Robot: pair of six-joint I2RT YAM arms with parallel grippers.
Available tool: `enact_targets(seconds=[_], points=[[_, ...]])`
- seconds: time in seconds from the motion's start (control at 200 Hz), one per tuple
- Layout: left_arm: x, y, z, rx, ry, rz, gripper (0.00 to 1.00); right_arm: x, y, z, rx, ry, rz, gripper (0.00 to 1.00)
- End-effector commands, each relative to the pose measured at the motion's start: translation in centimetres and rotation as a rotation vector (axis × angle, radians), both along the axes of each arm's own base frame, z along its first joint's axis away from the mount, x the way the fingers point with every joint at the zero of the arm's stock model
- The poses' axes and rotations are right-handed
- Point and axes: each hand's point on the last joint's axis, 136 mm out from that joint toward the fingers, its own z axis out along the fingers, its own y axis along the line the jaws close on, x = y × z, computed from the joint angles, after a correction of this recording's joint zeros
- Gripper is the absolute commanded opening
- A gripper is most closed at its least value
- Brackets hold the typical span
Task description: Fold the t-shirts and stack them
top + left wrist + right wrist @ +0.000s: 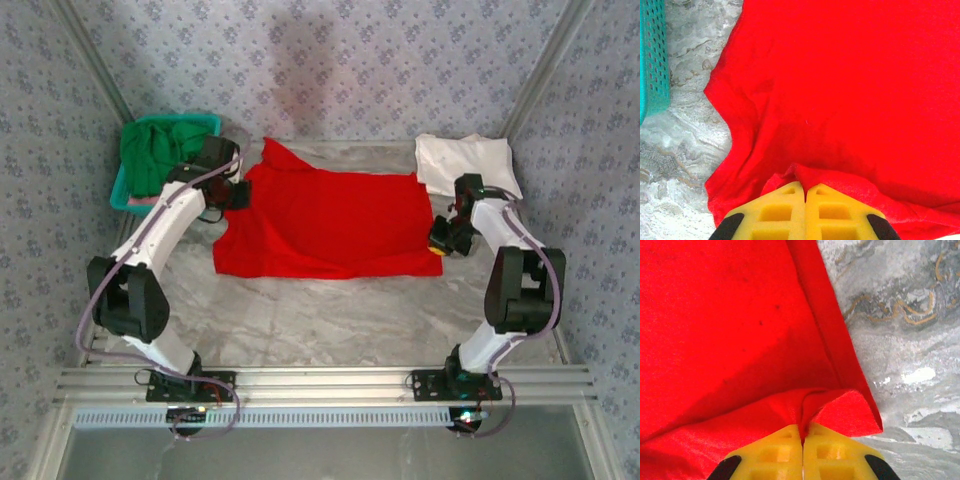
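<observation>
On the table (330, 320) the red t-shirt (330, 225) lies spread in the middle; the white t-shirt (465, 160), folded, sits at its 2 o'clock. The left gripper (805, 192) is closed tight on the red cloth's 9 o'clock edge, the right gripper (802, 432) on its 4 o'clock corner. I judge a regrasp is starting: the right should open and grip its corner again while the left stays closed.

You'll see the bright red t-shirt (325, 225) spread flat mid-table, one sleeve pointing far-left. The white t-shirt (465, 160) lies folded at the far right; the green t-shirt (160, 150) sits bunched in the teal basket (121, 186).
</observation>
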Motion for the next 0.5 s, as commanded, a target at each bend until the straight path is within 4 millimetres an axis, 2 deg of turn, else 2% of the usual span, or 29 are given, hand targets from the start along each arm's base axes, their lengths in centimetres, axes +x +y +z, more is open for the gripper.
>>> enact_targets(seconds=[0.0,0.18,0.3,0.375,0.495], points=[[0.5,0.3,0.4,0.031,-0.012,-0.024,0.0,1.0,0.1,0.2,0.003,-0.004,0.023,0.1],[2.2,0.6,-0.1,0.054,-0.023,-0.025,0.0,2.2,0.4,-0.5,0.042,-0.003,0.005,0.11],[4.5,0.2,0.0,0.062,-0.051,-0.036,0.0,3.8,0.6,-0.2,0.087,-0.031,-0.027,0.21],[6.2,-0.3,0.1,0.064,-0.065,-0.045,0.0,5.1,0.8,0.4,0.134,-0.06,-0.05,0.3],[8.7,-1.0,0.1,0.073,-0.069,-0.059,0.0,6.5,0.7,2.2,0.154,-0.117,-0.064,0.31]])
